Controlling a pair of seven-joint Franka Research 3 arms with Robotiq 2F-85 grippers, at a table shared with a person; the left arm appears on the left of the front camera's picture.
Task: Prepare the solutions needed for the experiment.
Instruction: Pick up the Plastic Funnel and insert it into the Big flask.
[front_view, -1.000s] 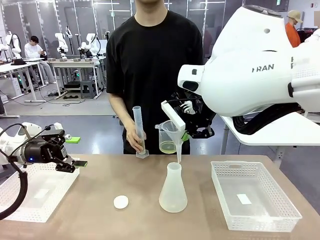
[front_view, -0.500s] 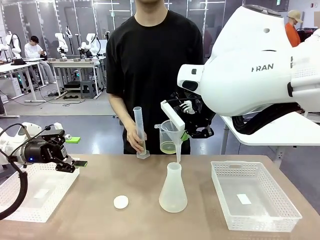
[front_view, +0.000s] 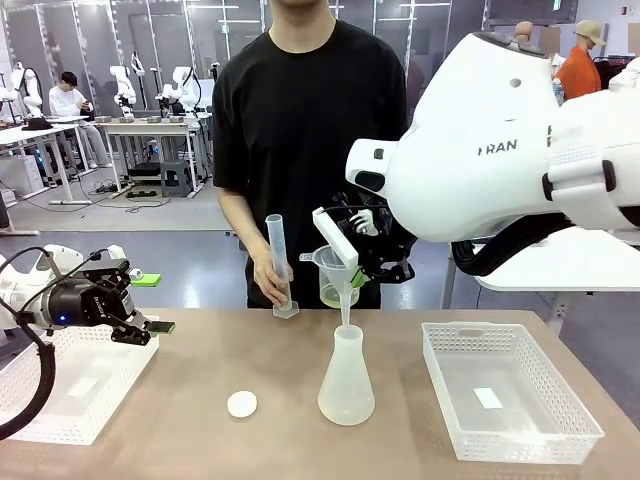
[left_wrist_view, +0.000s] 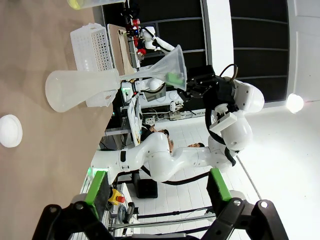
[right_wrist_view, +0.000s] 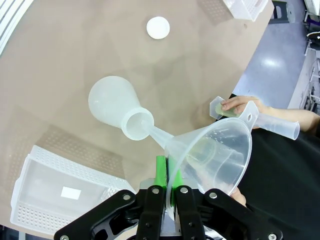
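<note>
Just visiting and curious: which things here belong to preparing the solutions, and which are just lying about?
In use: clear plastic funnel in the right gripper; whitish translucent conical flask; pale yellow-green liquid in a clear beaker; tall clear measuring cylinder in the person's hand.
Lying about: small white round cap; two white plastic mesh baskets.

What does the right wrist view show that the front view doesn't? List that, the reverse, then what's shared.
Right wrist view: a look down into the funnel bowl and the flask mouth, spout tip at it. Front view: left pincer, open, by the left basket; yellow-green solution in the beaker. Both: right pincer shut on the funnel, white cap, graduated cylinder.
</note>
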